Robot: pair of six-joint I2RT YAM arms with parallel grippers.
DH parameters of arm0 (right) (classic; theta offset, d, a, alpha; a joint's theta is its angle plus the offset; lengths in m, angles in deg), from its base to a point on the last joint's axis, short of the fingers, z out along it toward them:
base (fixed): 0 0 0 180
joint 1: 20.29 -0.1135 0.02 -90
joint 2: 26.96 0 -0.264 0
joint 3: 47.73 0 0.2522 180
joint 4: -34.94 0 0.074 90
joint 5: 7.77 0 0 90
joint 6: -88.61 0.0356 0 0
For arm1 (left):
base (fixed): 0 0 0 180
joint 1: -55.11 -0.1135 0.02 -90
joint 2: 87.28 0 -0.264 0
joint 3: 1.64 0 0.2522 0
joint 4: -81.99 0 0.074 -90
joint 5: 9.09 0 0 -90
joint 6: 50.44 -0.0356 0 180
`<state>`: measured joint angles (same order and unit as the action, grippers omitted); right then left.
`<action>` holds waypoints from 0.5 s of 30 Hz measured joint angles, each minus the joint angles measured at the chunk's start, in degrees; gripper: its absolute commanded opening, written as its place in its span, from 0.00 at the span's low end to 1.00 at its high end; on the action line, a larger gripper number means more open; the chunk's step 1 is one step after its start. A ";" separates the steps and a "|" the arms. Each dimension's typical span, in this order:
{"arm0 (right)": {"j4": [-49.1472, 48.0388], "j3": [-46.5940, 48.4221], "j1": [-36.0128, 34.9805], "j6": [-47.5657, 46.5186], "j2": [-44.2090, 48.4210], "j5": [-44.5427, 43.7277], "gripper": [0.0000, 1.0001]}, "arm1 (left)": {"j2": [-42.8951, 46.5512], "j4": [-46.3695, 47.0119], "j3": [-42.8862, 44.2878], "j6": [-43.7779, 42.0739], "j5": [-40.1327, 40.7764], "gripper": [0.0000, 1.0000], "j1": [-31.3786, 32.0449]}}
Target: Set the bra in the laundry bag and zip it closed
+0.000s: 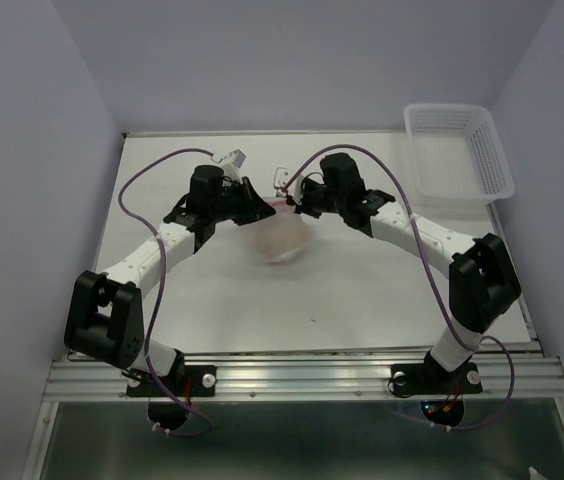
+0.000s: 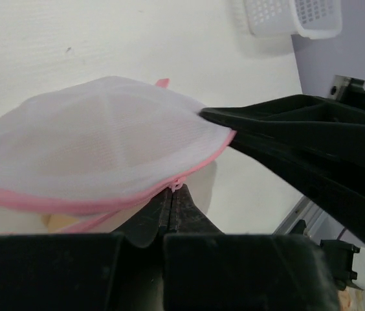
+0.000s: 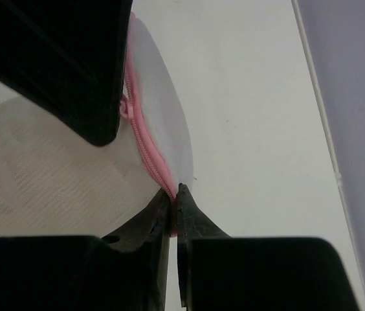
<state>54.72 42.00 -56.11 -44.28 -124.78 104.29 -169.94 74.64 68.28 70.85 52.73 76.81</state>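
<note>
The laundry bag (image 1: 284, 240), a round white mesh pouch with pink zipper edging, hangs over the table's middle from both grippers. It also shows in the left wrist view (image 2: 98, 146) and the right wrist view (image 3: 163, 97). Beige fabric, the bra (image 3: 40, 175), shows through the mesh; a tan bit peeks at the seam (image 2: 58, 222). My left gripper (image 2: 173, 189) is shut on the pink zipper pull (image 2: 177, 182). My right gripper (image 3: 176, 193) is shut on the pink zipper edge (image 3: 149, 152) at the pouch's far side. Both grippers (image 1: 262, 208) (image 1: 292, 200) meet at the pouch's far rim.
A rigid white slotted plastic basket (image 1: 457, 150) stands at the back right corner, also seen in the left wrist view (image 2: 292, 16). Purple walls enclose the table on the left, back and right. A small dark speck (image 1: 312, 320) lies on the table.
</note>
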 measured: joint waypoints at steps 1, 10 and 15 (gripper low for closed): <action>0.04 -0.50 -0.09 -0.72 0.15 -0.31 0.03 | 0.00 0.02 -0.59 0.28 -0.04 0.00 -0.72; -0.63 -2.86 1.01 -2.32 1.70 -0.94 0.01 | 2.86 -0.33 -9.97 2.14 -0.07 0.00 -11.74; -1.70 -4.57 1.53 -1.88 2.73 1.55 0.01 | 3.23 3.30 -13.22 3.10 -2.23 0.00 -13.42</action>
<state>53.01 37.43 -54.58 -46.16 -122.05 105.84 -166.70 77.94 55.06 73.95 50.50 63.39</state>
